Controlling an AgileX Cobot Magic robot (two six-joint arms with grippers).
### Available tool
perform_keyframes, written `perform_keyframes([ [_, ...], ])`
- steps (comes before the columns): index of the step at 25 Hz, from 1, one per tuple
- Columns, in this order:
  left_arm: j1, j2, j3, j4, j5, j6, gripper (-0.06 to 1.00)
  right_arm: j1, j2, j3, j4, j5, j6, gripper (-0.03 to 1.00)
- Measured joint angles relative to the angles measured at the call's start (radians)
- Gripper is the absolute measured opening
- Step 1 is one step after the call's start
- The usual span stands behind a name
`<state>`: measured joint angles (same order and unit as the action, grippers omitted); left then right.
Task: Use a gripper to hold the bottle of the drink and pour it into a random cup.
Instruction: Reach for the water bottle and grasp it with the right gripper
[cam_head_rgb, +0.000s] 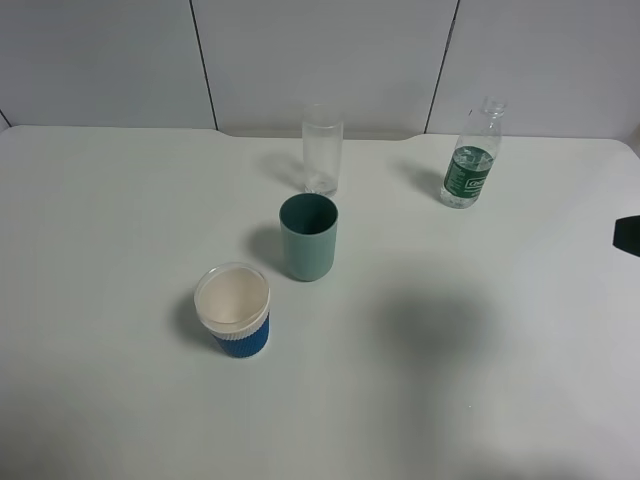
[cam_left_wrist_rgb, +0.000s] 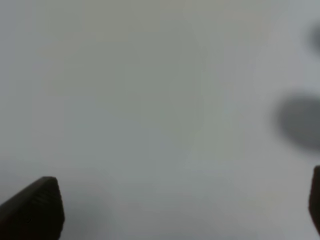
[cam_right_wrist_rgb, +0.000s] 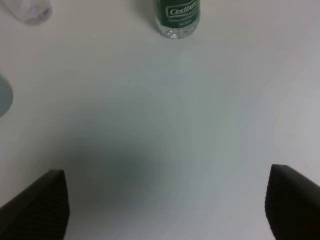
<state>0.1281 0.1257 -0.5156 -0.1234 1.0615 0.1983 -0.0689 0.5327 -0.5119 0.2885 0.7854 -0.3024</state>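
Note:
The bottle of the drink (cam_head_rgb: 469, 158) stands upright at the back right of the white table, clear with a dark green label and no cap. The teal-green cup (cam_head_rgb: 308, 238) stands near the middle, empty and upright. In the right wrist view the bottle's labelled lower part (cam_right_wrist_rgb: 177, 16) lies well ahead of my right gripper (cam_right_wrist_rgb: 165, 207), which is open with only bare table between its fingers. Only a black bit of the right arm (cam_head_rgb: 628, 235) shows at the overhead view's right edge. My left gripper (cam_left_wrist_rgb: 175, 210) is open over blank table, with no object near it.
A tall clear glass (cam_head_rgb: 322, 150) stands behind the cup; its base (cam_right_wrist_rgb: 31, 10) shows in the right wrist view. A blue cup with a white rim (cam_head_rgb: 233, 310) sits front left of the teal cup. The table's back edge meets a grey wall.

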Motion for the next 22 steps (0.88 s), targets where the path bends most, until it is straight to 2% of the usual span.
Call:
perform_keyframes([
  [6, 0.0, 0.0, 0.0, 0.0, 0.0, 0.0, 0.99, 0.0, 0.049, 0.0, 0.024, -0.048, -0.063, 0.78],
  [13, 0.0, 0.0, 0.0, 0.0, 0.0, 0.0, 0.99, 0.0, 0.178, 0.0, 0.025, -0.116, -0.069, 0.78],
  [22, 0.0, 0.0, 0.0, 0.0, 0.0, 0.0, 0.99, 0.0, 0.317, 0.0, 0.001, -0.271, -0.069, 0.78],
])
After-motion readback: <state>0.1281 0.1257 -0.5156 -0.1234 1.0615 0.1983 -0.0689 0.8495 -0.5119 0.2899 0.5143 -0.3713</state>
